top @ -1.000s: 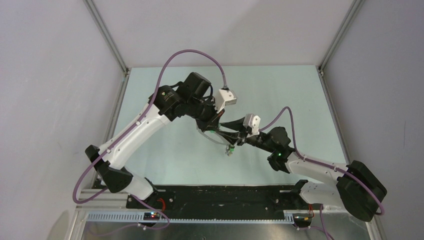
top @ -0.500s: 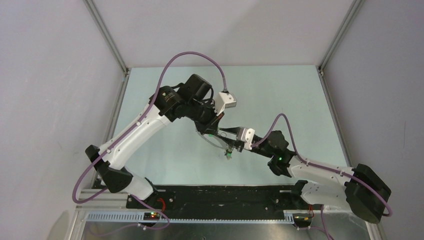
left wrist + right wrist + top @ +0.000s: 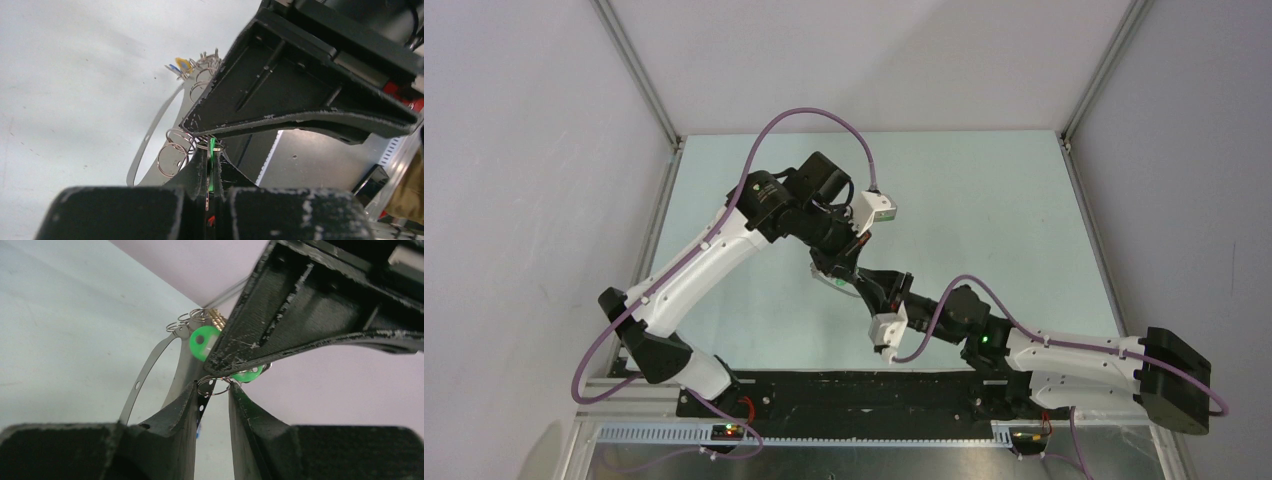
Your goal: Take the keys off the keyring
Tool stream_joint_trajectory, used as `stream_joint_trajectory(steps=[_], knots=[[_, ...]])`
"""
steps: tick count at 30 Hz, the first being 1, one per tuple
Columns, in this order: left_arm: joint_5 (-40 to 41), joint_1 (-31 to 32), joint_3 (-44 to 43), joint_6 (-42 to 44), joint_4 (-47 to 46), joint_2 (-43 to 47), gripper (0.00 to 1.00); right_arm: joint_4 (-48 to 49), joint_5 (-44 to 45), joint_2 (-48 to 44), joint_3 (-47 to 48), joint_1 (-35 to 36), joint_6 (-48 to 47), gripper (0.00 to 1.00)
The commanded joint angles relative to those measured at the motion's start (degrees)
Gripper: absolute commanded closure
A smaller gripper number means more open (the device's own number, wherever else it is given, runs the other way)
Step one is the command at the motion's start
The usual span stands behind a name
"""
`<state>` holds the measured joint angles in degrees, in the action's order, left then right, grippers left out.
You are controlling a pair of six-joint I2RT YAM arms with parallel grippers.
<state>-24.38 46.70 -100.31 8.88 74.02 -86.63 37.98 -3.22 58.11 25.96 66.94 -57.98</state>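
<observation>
Two grippers are being brought together above the table [image 3: 984,200]. Nearest, the right gripper [image 3: 212,390] is being kept at a narrow gap around a small ring [image 3: 214,380]; whether it is being gripped cannot be told. Beyond, the left gripper [image 3: 209,172] is being clamped on the keyring [image 3: 150,135], with green-headed keys [image 3: 201,341] being carried on it.

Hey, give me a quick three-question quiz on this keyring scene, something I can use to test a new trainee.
1. True or false: the left hand is shut on the keyring.
2. Which colour is the key head nearest the right hand? A red, B green, C black.
3. Fill in: a small ring sits between the right hand's ___.
Key: 1 true; 2 B; 3 fingertips.
</observation>
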Motion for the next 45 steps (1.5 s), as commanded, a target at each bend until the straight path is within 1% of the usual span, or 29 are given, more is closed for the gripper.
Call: stream_joint_trajectory(steps=[1,4,5,6,7,8,9,10,11,12,13,14,15,16,17,19,20,21,22,25,29,34,38,45], knots=[[2.1,-2.1,-4.9,-1.5,-7.7,-0.3,1.0,1.0,5.8,2.9,-1.6,7.2,-13.3,0.94],[2.2,-2.6,-5.5,-1.9,-7.8,-0.4,1.0,3.6,7.4,4.3,-2.3,8.5,-14.7,0.91],[2.2,-2.6,-5.5,-1.8,-7.8,-0.3,1.0,3.9,7.2,4.3,-2.6,8.6,-13.7,0.88],[2.2,-2.7,-5.5,-1.7,-7.7,-0.2,1.0,4.2,6.9,4.2,-2.7,8.5,-13.2,0.84],[2.1,-2.7,-5.4,-1.4,-7.7,-0.2,1.0,4.5,6.4,4.0,-2.9,8.1,-11.3,0.71],[1.7,-2.7,-5.1,-1.2,-7.7,0.0,1.0,5.5,6.1,3.8,-3.0,7.0,-9.7,0.67],[1.4,-2.6,-4.9,-0.8,-7.7,0.1,1.0,5.7,4.9,3.1,-3.1,6.3,-5.5,0.61],[1.0,-2.6,-4.5,-0.5,-7.7,0.4,1.0,5.9,4.4,2.6,-3.2,4.5,-3.1,0.58],[0.9,-2.6,-4.3,-0.1,-7.7,0.5,1.0,5.9,1.1,1.2,-3.2,3.3,2.9,0.53],[0.7,-2.6,-3.8,0.2,-7.7,0.7,1.0,5.4,-0.7,0.3,-3.1,0.4,6.0,0.5],[0.6,-2.6,-3.6,0.7,-7.7,0.8,1.0,5.0,-5.4,-1.5,-3.0,-1.1,12.5,0.44],[0.5,-2.6,-3.3,0.9,-7.7,1.0,1.0,4.2,-8.0,-2.4,-3.0,-4.4,15.7,0.41],[0.4,-2.6,-3.1,1.1,-7.8,1.0,1.0,4.1,-13.4,-3.8,-2.9,-6.2,21.3,0.35],[0.5,-2.6,-3.1,1.3,-7.8,1.0,1.0,4.4,-15.5,-4.3,-2.9,-9.1,24.2,0.33],[0.5,-2.6,-3.1,1.4,-7.8,1.0,1.0,4.9,-18.0,-4.8,-2.8,-10.2,28.8,0.29],[0.5,-2.5,-3.2,1.5,-7.8,1.0,1.0,6.2,-19.8,-4.9,-2.8,-12.6,34.3,0.26],[0.6,-2.5,-3.3,1.5,-7.8,0.9,1.0,7.4,-21.1,-4.8,-2.8,-14.2,35.8,0.26],[0.6,-2.6,-3.3,1.6,-7.8,0.8,1.0,7.9,-21.8,-4.6,-2.7,-14.9,39.6,0.26],[0.7,-2.6,-3.4,1.6,-7.8,0.7,1.0,9.0,-23.1,-4.3,-2.3,-16.6,41.4,0.27],[0.5,-2.6,-3.6,1.7,-7.8,0.5,1.0,9.8,-25.9,-3.2,-1.0,-19.8,50.8,0.3],[0.2,-2.5,-3.8,1.8,-7.8,0.5,1.0,12.4,-29.7,-0.7,0.2,-24.7,58.5,0.32],[0.0,-2.3,-3.8,2.2,-7.8,0.5,1.0,15.2,-34.2,3.4,2.7,-28.3,68.6,0.37],[0.0,-2.2,-3.8,2.3,-7.8,0.5,1.0,14.9,-36.4,5.5,5.2,-29.5,72.6,0.35],[0.1,-2.2,-3.8,2.4,-7.8,0.7,1.0,15.8,-39.5,8.5,7.8,-29.8,76.3,0.35]])
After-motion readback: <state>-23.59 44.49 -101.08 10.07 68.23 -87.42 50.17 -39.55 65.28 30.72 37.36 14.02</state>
